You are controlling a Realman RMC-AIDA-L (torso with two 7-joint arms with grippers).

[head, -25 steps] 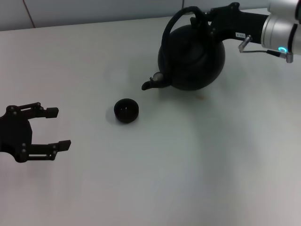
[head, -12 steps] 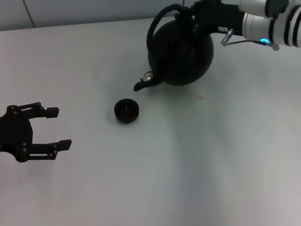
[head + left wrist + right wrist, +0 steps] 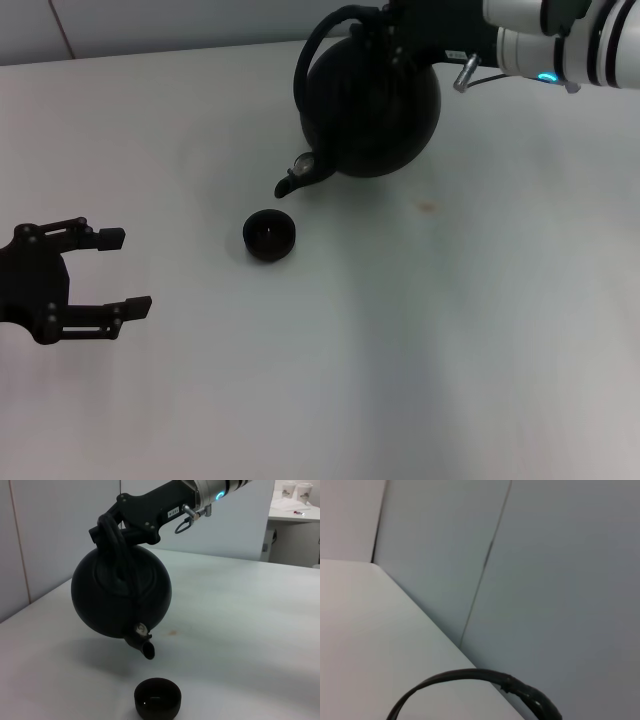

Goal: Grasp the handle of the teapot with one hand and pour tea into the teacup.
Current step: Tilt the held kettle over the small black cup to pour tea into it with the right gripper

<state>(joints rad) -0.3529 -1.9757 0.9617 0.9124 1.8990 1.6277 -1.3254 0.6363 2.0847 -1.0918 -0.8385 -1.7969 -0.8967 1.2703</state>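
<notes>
**Teapot lifted and tipped near the cup, pour not yet on target**

Head view, reading from the left: the left gripper hangs low over the table at the near left edge, its fingers spread apart and holding nothing; it looks parked. Moving toward the middle, the teacup stands upright on the white surface, well clear of that gripper. I cannot tell whether it holds any tea; only a small glint shows inside.

Just beyond and to the right of the cup, the teapot hangs in the air, tilted so that its spout points down and toward the cup. From the left wrist view the spout sits above and slightly behind the teacup, not yet directly over its mouth, and no stream of liquid is visible.

Furthest right, the right gripper is clamped on the handle, carrying the pot's full weight; the right wrist view shows only the handle's arc against the wall.

By my reading, the grasp and lift are done and the tilt is begun. What is left is to bring the spout over the cup, tip further until tea flows, then level the pot and set it down.
</notes>
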